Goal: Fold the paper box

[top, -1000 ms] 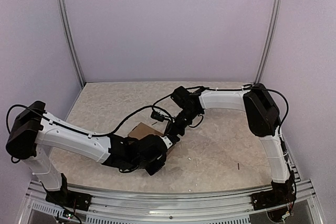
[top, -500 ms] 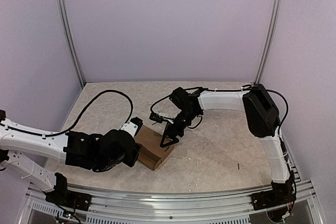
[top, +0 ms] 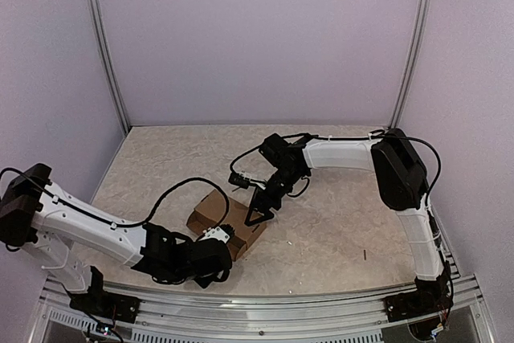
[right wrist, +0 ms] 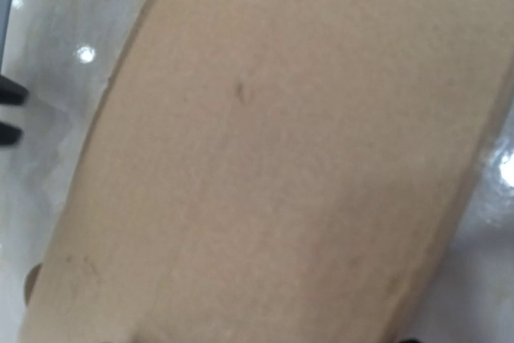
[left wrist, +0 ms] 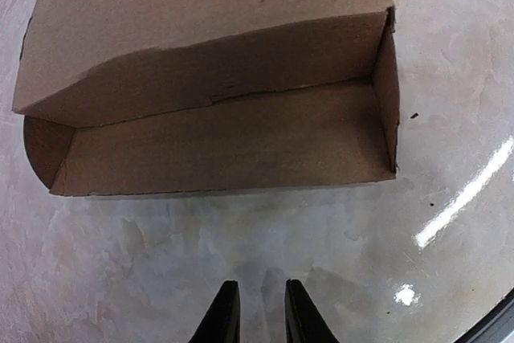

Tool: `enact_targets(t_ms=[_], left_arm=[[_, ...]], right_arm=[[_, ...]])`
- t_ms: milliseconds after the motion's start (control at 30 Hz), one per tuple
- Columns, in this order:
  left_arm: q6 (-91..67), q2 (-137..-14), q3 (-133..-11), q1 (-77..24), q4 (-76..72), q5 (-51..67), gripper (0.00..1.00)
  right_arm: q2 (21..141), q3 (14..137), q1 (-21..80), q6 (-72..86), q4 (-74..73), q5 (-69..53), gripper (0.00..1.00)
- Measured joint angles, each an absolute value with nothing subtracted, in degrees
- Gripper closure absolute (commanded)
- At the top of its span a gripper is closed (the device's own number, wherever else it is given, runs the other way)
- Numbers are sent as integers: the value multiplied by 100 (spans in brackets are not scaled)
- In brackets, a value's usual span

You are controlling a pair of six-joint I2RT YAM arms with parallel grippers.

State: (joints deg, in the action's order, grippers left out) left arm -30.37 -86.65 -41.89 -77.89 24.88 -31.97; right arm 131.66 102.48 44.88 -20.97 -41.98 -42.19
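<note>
**Top view:** The paper box, plain matte brown cardboard partly folded into a low oblong, is seen lying on a mottled beige, stone-patterned table, towards its near middle. The right gripper is poised at the box's right end, its black jaws spread wide. The left gripper is lowered just beside the box's near side. The table is enclosed by pale lilac walls and aluminium posts.

**Left wrist view:** The box's long side is shown open. A flat top panel is slanted over a floor panel, with a rounded flap at the left end and an upright flap at the right. Two black fingertips are narrowly parted, with nothing between them, short of the box. Glare is thrown back by the glossy tabletop.

**Right wrist view:** The frame is filled by blurred, faintly fibrous cardboard, with shiny table at the corners.
</note>
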Motion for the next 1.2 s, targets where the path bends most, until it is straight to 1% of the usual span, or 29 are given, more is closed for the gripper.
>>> enact_targets(t_ms=[67,167,233,333,400,500,667,867,1200], left_arm=[[-2936,-8862,-4276,-7789,2386,-3111,73],[-2792,-8936,-4368,-7778,2141,-2921,77],[-2694,-8936,-4392,-7741,1846,-2757,77],[-2639,-8936,-4394,-7675,1459,-2565,72],[-2628,-8936,-4401,-7601,1234,-2469,71],[-2628,-8952,-4456,-7518,1028,-2390,74],[-2561,-9105,-4560,-7417,808,-2259,81],[-2526,-9310,-4641,-7330,854,-2202,80],[-2528,-9400,-4692,-7303,943,-2128,84]], right_arm=[[13166,10248,4488,-2097,-4200,-4219,26],[13166,10248,4491,-2097,-4204,-4222,26],[13166,10248,4491,-2097,-4204,-4222,26],[13166,10248,4491,-2097,-4206,-4222,26],[13166,10248,4491,-2097,-4206,-4224,26],[13166,10248,4491,-2097,-4209,-4226,26],[13166,10248,4491,-2097,-4211,-4230,26],[13166,10248,4491,-2110,-4213,-4235,26],[13166,10248,4491,-2115,-4213,-4237,26]])
